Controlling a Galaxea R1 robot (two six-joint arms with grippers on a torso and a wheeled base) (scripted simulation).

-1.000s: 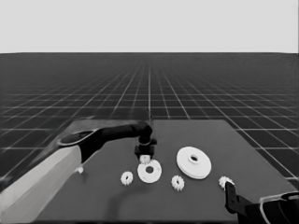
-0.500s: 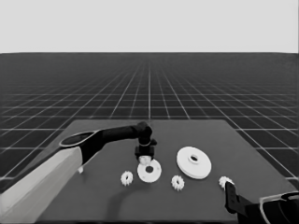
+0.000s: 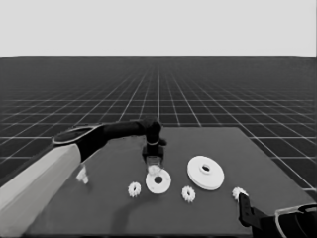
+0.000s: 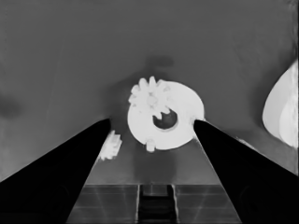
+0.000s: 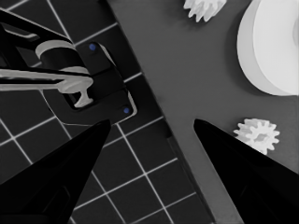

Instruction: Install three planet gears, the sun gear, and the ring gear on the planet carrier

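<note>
White parts tell how far the work is. The larger round part [image 3: 205,172] lies alone on the table [image 3: 99,208], right of the centre, with nothing on it, so its step is not done. The smaller round part [image 3: 158,181] lies just left of it, and the left wrist view shows one gear [image 4: 149,98] already sitting on its rim beside the centre hole. Three other gears remain loose: one [image 3: 134,189] near the left of the smaller part, one [image 3: 188,193] between the two round parts, one [image 3: 239,193] near the right end. My judgement: one gear of four is placed, the rest is left.

The left gripper [image 3: 154,162] hangs just above the smaller part, its fingers spread wide and holding nothing. The right gripper [image 3: 245,208] waits at the lower right corner, also open and empty.

Compared with one second ago, the left gripper stands slightly higher; the parts have not moved.
</note>
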